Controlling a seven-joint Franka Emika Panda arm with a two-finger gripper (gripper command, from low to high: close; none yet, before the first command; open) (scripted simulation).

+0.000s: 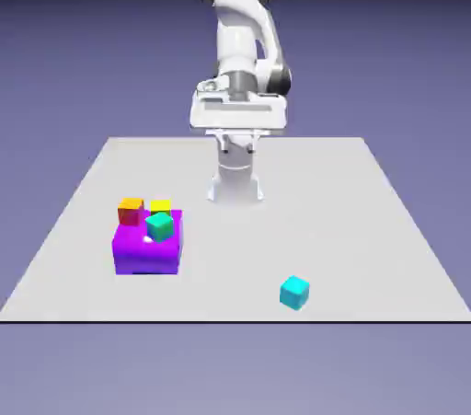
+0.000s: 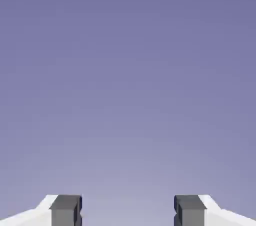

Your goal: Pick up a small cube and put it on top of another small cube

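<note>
Cyan cube (image 1: pixel 294 293): rests alone on the table (image 1: pixel 368 220), near the front edge, toward the exterior view's right. Nothing touches it. Not visible in the hand view.

Teal cube (image 1: pixel 159 225): sits on top of the purple block (image 1: pixel 146 250), tilted or turned relative to the block's edges. Well apart from the cyan cube, on the exterior view's left.

Purple block: much larger than the small cubes, resting flat on the table.

Red cube (image 1: pixel 129 215): at the purple block's far left corner, with an orange top face. Whether it touches the block cannot be told.

Yellow cube (image 1: pixel 161 206): just behind the teal cube, at the block's far edge, beside the red cube.

Gripper (image 2: pixel 128 210): jaws stand wide apart with nothing between them; the two grey fingertips (image 2: pixel 66 209) show at the bottom edge of the hand view against plain blue-violet backdrop. In the exterior view the fingers themselves cannot be made out.

Arm (image 1: pixel 237 36): raised at the table's far edge, well apart from every cube, hand held high above the table.
</note>
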